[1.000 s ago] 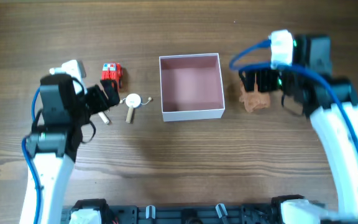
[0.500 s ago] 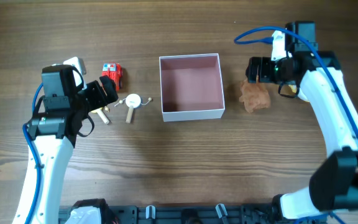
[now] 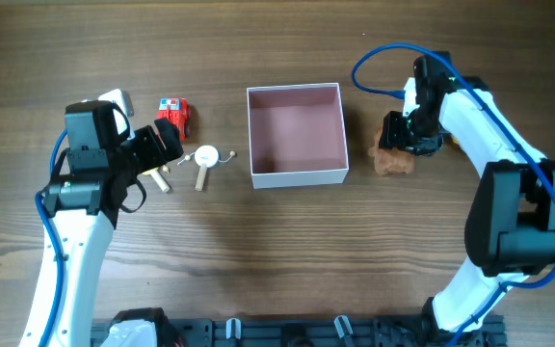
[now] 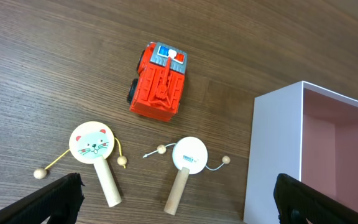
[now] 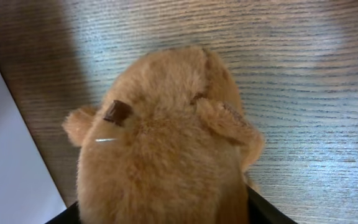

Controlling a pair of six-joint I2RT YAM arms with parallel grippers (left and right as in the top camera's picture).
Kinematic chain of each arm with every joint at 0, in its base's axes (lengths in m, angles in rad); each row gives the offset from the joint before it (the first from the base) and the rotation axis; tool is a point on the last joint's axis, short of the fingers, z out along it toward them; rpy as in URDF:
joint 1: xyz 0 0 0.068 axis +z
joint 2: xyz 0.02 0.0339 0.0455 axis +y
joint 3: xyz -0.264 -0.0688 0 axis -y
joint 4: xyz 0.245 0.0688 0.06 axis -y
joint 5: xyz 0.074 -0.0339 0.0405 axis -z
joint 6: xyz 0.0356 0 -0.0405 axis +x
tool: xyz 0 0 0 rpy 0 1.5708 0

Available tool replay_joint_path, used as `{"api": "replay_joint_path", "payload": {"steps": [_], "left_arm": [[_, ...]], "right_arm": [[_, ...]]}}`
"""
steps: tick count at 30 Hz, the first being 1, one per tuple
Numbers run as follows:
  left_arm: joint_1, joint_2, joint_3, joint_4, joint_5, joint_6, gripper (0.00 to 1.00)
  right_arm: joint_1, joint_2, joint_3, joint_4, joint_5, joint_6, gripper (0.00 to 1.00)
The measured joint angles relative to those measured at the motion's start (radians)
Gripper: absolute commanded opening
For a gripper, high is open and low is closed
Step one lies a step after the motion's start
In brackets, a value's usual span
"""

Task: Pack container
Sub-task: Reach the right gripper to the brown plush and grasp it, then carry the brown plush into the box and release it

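Observation:
The container (image 3: 297, 175), a square white box with a pink inside, stands in the middle of the table with nothing in it; its corner also shows in the left wrist view (image 4: 272, 155). A brown plush toy (image 3: 391, 162) lies just right of it. My right gripper (image 3: 405, 143) is down over the plush (image 5: 166, 155), with its dark fingers (image 5: 266, 214) pressed against both sides. My left gripper (image 3: 162, 149) hangs open above two small rattle drums, one with a cat face (image 4: 92, 142) and one white (image 4: 189, 154). A red toy truck (image 4: 159, 81) sits beyond them.
The red truck (image 3: 173, 113) and the white rattle drum (image 3: 206, 156) lie left of the container on the dark wooden table (image 3: 287, 251). The right arm's blue cable loops above the container's right side.
My right arm swung round and lowered onto the plush toy, and its fingers closed in against it. The left arm has barely moved.

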Motion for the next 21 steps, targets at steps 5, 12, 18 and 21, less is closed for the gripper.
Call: {"api": "replay_joint_path", "payload": {"steps": [5,12,18,21], "left_arm": [[0.0,0.0,0.0,0.0,0.0,0.0,1.0],[0.0,0.0,0.0,0.0,0.0,0.0,1.0],[0.0,0.0,0.0,0.0,0.0,0.0,1.0],[0.0,0.0,0.0,0.0,0.0,0.0,1.0]], "right_arm": [[0.0,0.0,0.0,0.01,0.011,0.015,0.04],[0.0,-0.011,0.006,0.011,0.017,0.031,0.04],[0.045,-0.15,0.074,-0.006,-0.038,0.053,0.04],[0.114,-0.293,0.138,0.021,-0.074,0.105,0.04]]}}
